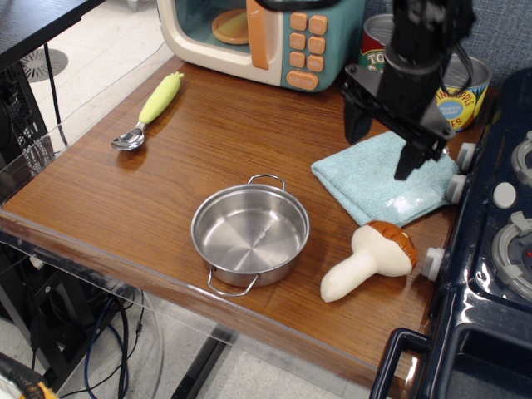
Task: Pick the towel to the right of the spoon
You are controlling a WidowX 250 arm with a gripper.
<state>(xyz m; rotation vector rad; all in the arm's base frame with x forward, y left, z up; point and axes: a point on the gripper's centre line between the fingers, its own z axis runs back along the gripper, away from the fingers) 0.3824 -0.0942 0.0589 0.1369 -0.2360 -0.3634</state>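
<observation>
The light blue folded towel (372,179) lies flat on the wooden table at the right, with a small white label near its front right corner. The spoon (150,110) with a yellow-green corn-shaped handle lies at the far left. My black gripper (384,147) hangs over the towel's far part, fingers spread apart and pointing down, with nothing between them. Its left finger (358,125) is by the towel's far left edge. Its right finger (411,160) is over the towel's right part. I cannot tell if the tips touch the cloth.
A steel pot (250,233) stands at the front middle. A toy mushroom (369,259) lies just in front of the towel. A toy microwave (266,33) and two cans (455,90) stand at the back. A dark toy stove (490,249) borders the right edge.
</observation>
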